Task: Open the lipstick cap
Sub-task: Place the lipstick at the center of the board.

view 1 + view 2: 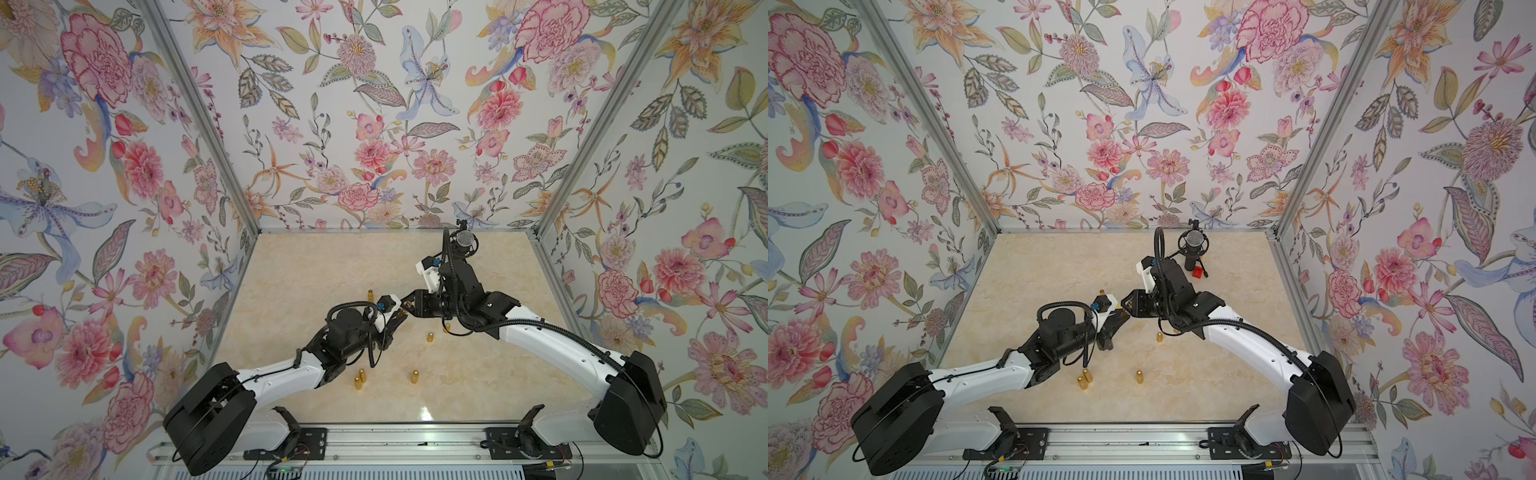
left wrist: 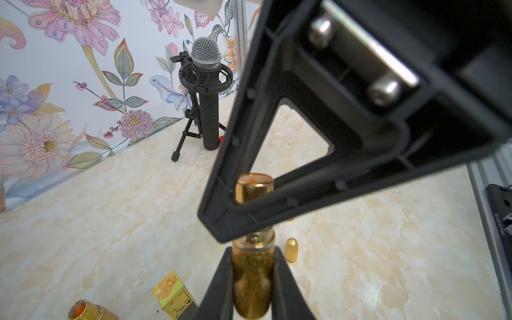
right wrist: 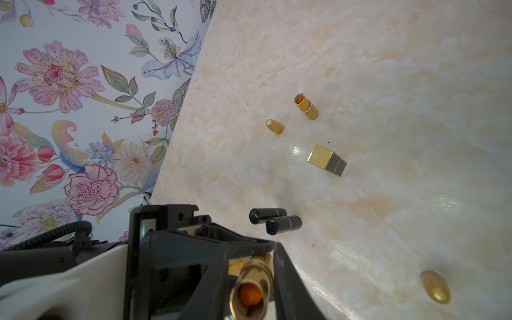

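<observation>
A line of white letters and digits is running along a black bracket (image 2: 498, 199) at the edge of the left wrist view, turned sideways and too small for reading with any certainty. Two small dark letters are sitting at the open rim of a gold bullet-shaped cap (image 3: 275, 126) in the right wrist view, looking like "PY", though not surely. Faint script is showing on the gold barrel of the lipstick (image 3: 250, 277) in that same view, staying illegible.
</observation>
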{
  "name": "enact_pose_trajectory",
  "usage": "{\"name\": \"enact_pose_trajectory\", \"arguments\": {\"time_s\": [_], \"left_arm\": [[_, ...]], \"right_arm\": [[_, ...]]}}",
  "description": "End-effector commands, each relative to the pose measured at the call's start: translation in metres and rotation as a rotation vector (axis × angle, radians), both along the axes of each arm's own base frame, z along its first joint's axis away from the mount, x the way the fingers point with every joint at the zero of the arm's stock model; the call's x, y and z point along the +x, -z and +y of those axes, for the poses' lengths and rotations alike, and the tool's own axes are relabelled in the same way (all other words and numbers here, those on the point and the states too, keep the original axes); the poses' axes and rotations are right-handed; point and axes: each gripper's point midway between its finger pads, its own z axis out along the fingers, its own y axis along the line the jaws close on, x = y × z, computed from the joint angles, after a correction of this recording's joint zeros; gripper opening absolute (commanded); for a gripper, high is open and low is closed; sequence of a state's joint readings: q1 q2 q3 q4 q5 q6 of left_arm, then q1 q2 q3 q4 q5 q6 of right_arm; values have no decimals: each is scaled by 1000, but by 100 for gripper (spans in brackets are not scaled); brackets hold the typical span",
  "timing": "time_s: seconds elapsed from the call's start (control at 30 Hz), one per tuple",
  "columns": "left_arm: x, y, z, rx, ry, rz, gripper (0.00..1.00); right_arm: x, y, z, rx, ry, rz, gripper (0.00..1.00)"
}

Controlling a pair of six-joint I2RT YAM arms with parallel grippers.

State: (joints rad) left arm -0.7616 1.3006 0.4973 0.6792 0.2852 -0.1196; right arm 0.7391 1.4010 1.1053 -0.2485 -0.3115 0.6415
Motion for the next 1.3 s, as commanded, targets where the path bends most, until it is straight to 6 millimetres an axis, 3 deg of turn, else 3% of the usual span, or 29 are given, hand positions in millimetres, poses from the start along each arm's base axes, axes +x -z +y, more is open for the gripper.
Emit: {"name": "enact_pose_trajectory", "arguments": {"time_s": [0.0,0.23,0.63,0.77,0.87,1.0,1.1,1.2,1.27], "left_arm": [[3,-14,-4,-13,0,-26,9],[4,-15,-4,-11,-8,-28,9],[4,-15,-3,-10,-12,-28,12],[5,-15,-2,-8,-14,-28,26],[4,-16,-2,-8,-15,-29,47],[3,-15,0,1,-15,-21,84],[0,-13,5,7,-27,-5,90],[-1,-11,16,5,-72,17,99],[-2,-9,22,11,-97,33,99]], "right_arm": [[0,-6,5,24,-15,-6,30],[-2,-1,4,16,-21,1,31],[4,-4,0,12,0,-15,21],[6,-6,-2,10,11,-24,21],[8,-7,-4,9,23,-31,20],[16,-9,-12,-7,52,-47,20],[23,-1,-25,-83,92,-79,20],[30,20,-39,-201,128,-102,20],[33,34,-45,-280,138,-119,20]]}}
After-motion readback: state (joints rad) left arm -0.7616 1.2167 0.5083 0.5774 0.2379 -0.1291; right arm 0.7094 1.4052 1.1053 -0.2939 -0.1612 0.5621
